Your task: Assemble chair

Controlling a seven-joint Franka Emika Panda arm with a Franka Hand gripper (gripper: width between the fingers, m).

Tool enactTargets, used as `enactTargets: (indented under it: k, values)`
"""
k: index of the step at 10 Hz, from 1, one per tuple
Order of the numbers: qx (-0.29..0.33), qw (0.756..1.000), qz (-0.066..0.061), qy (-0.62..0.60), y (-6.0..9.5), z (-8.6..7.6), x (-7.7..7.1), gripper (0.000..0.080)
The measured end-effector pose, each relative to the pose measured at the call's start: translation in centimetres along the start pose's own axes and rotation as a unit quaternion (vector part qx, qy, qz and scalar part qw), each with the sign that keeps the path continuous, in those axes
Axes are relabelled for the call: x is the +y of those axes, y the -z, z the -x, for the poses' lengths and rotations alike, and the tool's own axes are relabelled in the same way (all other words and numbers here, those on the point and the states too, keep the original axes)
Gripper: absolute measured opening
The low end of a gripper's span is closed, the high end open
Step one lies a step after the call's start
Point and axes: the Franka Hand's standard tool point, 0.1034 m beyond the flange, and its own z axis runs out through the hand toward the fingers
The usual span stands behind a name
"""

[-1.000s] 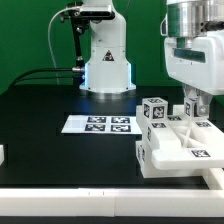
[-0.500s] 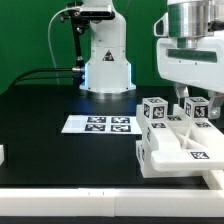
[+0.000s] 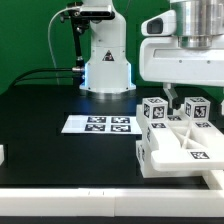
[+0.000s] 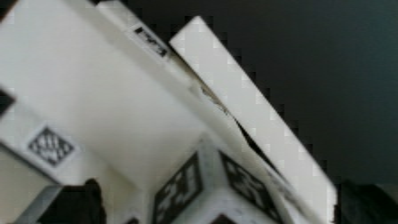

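The chair parts (image 3: pixel 180 142) are matte white blocks and bars with black-and-white tags, clustered at the exterior view's right. Two tagged block ends stand up at its back, one (image 3: pixel 155 110) toward the left and one (image 3: pixel 197 108) toward the right. My gripper (image 3: pixel 173 99) hangs just above the parts, with one finger on each side of the right tagged end, holding nothing. In the wrist view the long white bars (image 4: pixel 196 110) fill the frame. A tagged block corner (image 4: pixel 222 190) lies below, between my dark fingers (image 4: pixel 71 203), which stand wide apart. The gripper (image 4: pixel 222 208) looks open.
The marker board (image 3: pixel 100 124) lies flat on the black table left of the parts. The arm's white base (image 3: pixel 107 62) stands at the back. A small white piece (image 3: pixel 3 154) shows at the left edge. A white rail (image 3: pixel 90 205) runs along the table's front.
My gripper has turned in place. The chair parts have not moved.
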Motion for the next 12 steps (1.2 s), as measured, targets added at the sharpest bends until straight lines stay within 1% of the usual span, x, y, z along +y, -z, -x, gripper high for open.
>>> enactTargets:
  k: [1, 2, 3, 4, 5, 6, 7, 8, 10, 11, 12]
  values:
    - [0.007, 0.991, 0.0, 0.132, 0.18, -0.61, 0.18, 0.0649]
    - [0.007, 0.99, 0.0, 0.143, 0.12, -0.68, 0.32, 0.0649]
    - [0.007, 0.992, 0.0, 0.127, 0.11, -0.6, 0.23, 0.0619]
    - [0.007, 0.992, 0.0, 0.124, 0.11, -0.62, 0.25, 0.046]
    - [0.007, 0.992, 0.0, 0.122, 0.11, -0.63, 0.25, 0.046]
    - [0.007, 0.996, -0.001, 0.086, 0.11, -0.59, 0.21, 0.0321]
    - [0.007, 0.999, -0.001, 0.042, 0.11, -0.59, 0.2, 0.0282]
    - [0.007, 1.0, -0.002, 0.015, 0.08, -0.56, 0.19, 0.0282]
    - [0.006, 0.994, -0.004, -0.111, 0.1, -0.68, 0.3, 0.0282]
    - [0.004, 0.986, -0.006, -0.166, 0.13, -0.8, 0.45, 0.0282]
    - [-0.003, 0.97, -0.012, -0.242, 0.07, -0.79, 0.57, 0.0282]
